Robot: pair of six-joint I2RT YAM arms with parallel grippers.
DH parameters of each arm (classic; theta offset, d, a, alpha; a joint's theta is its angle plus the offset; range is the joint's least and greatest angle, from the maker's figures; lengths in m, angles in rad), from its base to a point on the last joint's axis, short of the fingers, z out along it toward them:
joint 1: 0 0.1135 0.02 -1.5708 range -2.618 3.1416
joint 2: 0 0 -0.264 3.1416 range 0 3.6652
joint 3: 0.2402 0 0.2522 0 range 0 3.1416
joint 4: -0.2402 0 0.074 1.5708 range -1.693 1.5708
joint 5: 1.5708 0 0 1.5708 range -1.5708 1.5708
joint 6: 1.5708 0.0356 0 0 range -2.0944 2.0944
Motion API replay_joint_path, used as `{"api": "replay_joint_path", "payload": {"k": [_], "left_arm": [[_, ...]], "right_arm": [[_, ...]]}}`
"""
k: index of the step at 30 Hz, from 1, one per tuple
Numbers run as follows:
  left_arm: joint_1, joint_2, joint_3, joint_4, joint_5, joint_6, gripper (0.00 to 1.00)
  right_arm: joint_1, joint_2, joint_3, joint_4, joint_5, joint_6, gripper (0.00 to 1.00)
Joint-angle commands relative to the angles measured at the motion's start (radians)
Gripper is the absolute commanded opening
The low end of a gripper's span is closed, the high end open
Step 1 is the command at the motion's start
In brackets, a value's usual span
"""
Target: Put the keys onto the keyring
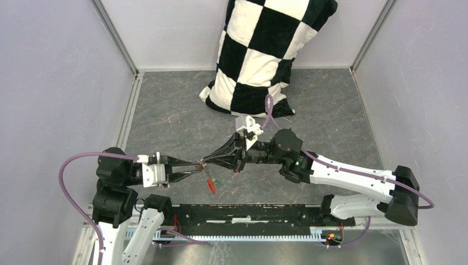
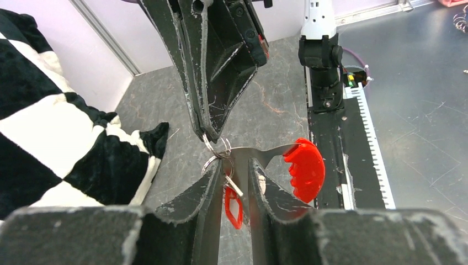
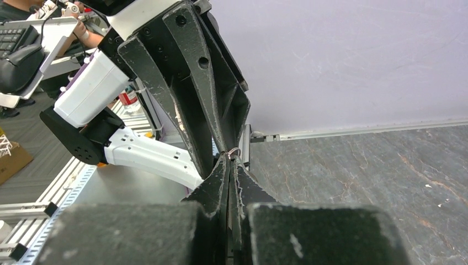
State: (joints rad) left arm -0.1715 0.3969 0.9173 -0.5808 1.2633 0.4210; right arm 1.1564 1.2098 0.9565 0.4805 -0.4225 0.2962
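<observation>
Above the table's near middle my two grippers meet tip to tip. My right gripper [image 1: 205,163] [image 3: 229,157] is shut on the keyring's silver wire rings [image 2: 218,148], which show just past its tips [image 3: 234,150]. The keyring's red-and-grey fob [image 2: 304,169] [image 1: 210,185] sticks out towards the near edge. My left gripper [image 1: 195,166] [image 2: 234,163] faces the rings with its jaws a little apart. The red-headed key [image 2: 233,207] hangs between them, its blade reaching up to the rings. The green key [image 1: 218,180] is a small speck beside the fob.
A black-and-white checkered pillow [image 1: 259,55] [image 2: 49,132] leans on the back wall. A black rail [image 1: 248,212] runs along the near edge between the arm bases. Grey walls close in the left, right and back sides.
</observation>
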Motion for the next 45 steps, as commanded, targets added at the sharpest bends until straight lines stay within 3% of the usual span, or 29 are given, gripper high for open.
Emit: {"api": "replay_joint_path", "payload": {"k": [1,5,11,19,23,27,30,35,40,45], "left_arm": [[0.001,0.035,0.035,0.086,0.031,-0.106,0.28],[0.001,0.054,0.025,0.192,0.031,-0.247,0.26],[0.001,0.068,0.03,0.22,0.034,-0.316,0.23],[0.001,0.067,0.04,0.204,0.026,-0.301,0.02],[0.001,0.081,0.077,0.094,0.017,-0.158,0.02],[0.001,0.079,0.086,-0.033,-0.004,0.051,0.02],[0.001,0.069,0.076,-0.096,-0.037,0.237,0.02],[0.001,0.083,0.078,-0.142,-0.071,0.402,0.02],[0.001,0.109,0.1,-0.146,-0.069,0.414,0.02],[0.001,0.112,0.104,-0.144,-0.064,0.401,0.02]], "right_arm": [[0.013,-0.031,-0.03,0.189,0.05,0.036,0.0],[0.04,-0.024,-0.059,0.259,0.078,0.031,0.0],[0.078,-0.012,-0.096,0.318,0.124,0.021,0.0],[0.089,-0.023,-0.114,0.304,0.126,-0.006,0.02],[0.079,-0.053,-0.02,0.004,0.101,-0.12,0.29],[0.055,-0.029,0.226,-0.443,0.081,-0.284,0.44],[0.052,0.028,0.429,-0.758,0.072,-0.417,0.46],[0.052,0.14,0.672,-1.057,0.05,-0.52,0.43],[0.054,0.197,0.77,-1.179,0.049,-0.555,0.36],[0.076,0.252,0.833,-1.238,0.055,-0.574,0.36]]}}
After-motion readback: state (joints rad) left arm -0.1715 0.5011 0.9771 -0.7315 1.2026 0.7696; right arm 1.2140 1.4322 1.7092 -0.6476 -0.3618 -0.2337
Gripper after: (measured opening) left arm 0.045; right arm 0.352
